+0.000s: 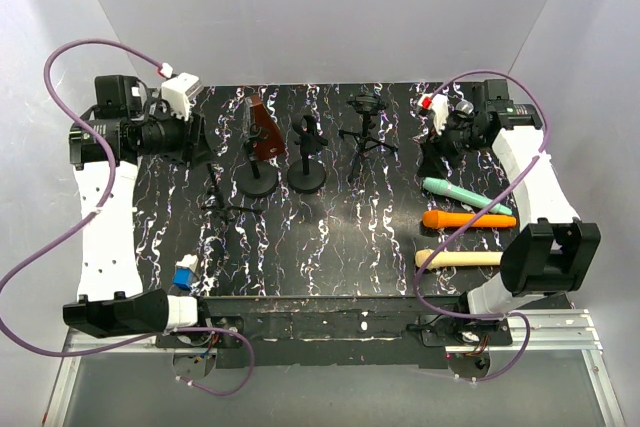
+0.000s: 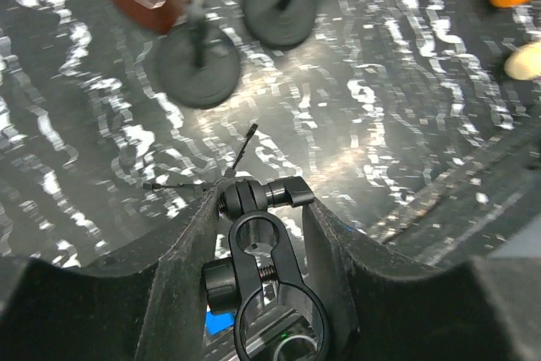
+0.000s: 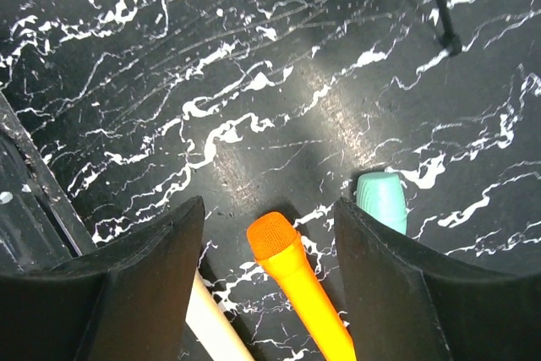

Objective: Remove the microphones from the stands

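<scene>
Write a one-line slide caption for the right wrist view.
Right gripper, fingers open, hovers over orange microphone, flanked by teal microphone and cream microphone.

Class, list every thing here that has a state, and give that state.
Left gripper: around small black clip-headed tripod, grip unclear.
Right gripper: open, empty.
Orange foam-headed microphone: lying flat.
Reddish-brown wedge-shaped object: standing behind black round-based stand.
Teal microphone: lying flat.
Cream microphone: lying flat.

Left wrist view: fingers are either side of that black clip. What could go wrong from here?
The clip holder inside the left gripper looks empty, so squeezing it may only tip its small tripod. The right gripper hangs open over the orange microphone, which already lies off any stand, so grabbing it may achieve nothing.
</scene>
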